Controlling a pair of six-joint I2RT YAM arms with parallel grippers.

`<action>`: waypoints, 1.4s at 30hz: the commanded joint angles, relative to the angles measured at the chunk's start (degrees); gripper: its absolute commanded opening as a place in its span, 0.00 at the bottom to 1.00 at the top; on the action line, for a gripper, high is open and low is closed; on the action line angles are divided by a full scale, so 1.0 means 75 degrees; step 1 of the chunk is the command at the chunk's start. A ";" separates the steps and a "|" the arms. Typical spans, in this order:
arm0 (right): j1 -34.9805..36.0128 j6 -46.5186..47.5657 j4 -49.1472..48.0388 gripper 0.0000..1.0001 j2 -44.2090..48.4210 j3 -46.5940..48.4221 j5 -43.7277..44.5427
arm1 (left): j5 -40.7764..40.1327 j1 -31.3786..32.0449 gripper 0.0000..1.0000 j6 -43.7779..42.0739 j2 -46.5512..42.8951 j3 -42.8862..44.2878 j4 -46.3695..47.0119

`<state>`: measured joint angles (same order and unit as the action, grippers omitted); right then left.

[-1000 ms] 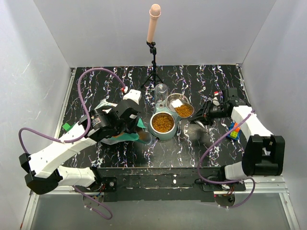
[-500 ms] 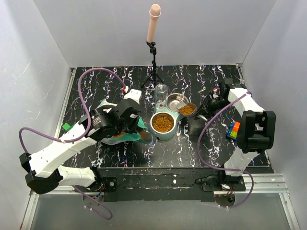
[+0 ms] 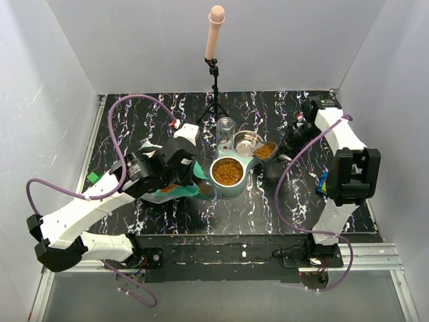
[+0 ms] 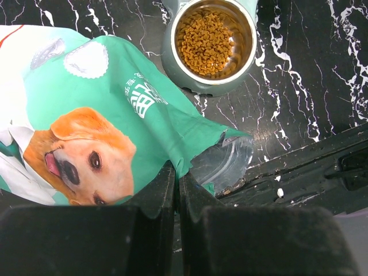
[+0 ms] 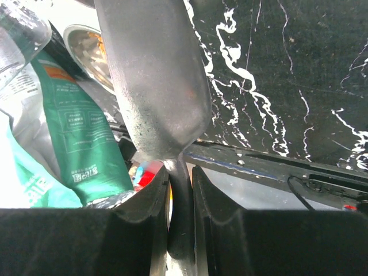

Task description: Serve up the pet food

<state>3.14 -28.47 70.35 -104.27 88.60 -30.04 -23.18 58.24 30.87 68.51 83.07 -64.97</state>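
Observation:
The teal-green pet food bag (image 3: 175, 188) with a dog picture lies tilted at centre left, and my left gripper (image 3: 194, 180) is shut on its edge. In the left wrist view the gripper (image 4: 177, 185) pinches the bag (image 4: 109, 109) beside its torn open corner. Brown kibble (image 3: 227, 173) fills the front bowl of the grey-green feeder (image 3: 236, 190), which also shows in the left wrist view (image 4: 214, 41). My right gripper (image 3: 289, 139) is shut on the handle of a metal scoop (image 3: 266, 150) holding kibble, just right of the steel back bowl (image 3: 245, 141). The right wrist view shows the scoop's underside (image 5: 155, 75).
A clear bottle (image 3: 226, 128) stands on the feeder's back. A black tripod with a pink-capped pole (image 3: 214, 67) stands behind it. Colourful toy blocks (image 3: 324, 182) sit at the right by my right arm. A small green piece (image 3: 92, 178) lies at the left edge.
My right gripper turned and the scoop of kibble moved only a little at the right side of the back bowl. The left gripper and bag shifted only slightly.

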 commanded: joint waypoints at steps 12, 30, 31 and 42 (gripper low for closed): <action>0.1561 -0.0165 0.2712 0.01 -0.1518 0.3571 0.3535 | 0.0466 0.0051 0.00 -0.0694 -0.0604 0.0490 0.1140; 0.2710 -0.0095 0.2785 0.01 -0.0969 0.3351 0.5458 | 0.0677 0.0051 0.00 -0.0800 -0.0287 0.0526 0.1315; 0.2769 -0.0083 0.2808 0.01 -0.0957 0.3409 0.5621 | 0.0642 0.0051 0.00 -0.0788 -0.0299 0.0514 0.1315; 0.3296 -0.0176 0.2785 0.01 -0.0442 0.2905 0.6232 | 0.0255 0.0051 0.00 -0.0133 -0.0357 0.0643 0.1209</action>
<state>26.59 -29.34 76.29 -110.87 111.20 13.98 -20.29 58.24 26.11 69.01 83.90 -64.27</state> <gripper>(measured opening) 0.245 0.016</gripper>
